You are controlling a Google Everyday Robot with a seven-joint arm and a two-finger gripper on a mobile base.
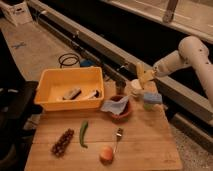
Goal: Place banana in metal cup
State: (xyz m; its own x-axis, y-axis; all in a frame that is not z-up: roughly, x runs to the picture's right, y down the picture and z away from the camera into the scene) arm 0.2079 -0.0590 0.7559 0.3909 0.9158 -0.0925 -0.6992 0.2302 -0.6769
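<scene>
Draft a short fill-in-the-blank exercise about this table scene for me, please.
1. The pincer holds the ____ in the air.
2. The green pepper lies between the grapes and the ____.
3. The metal cup stands between the ____ bin and the white cup.
Missing words: banana; fork; yellow.
</scene>
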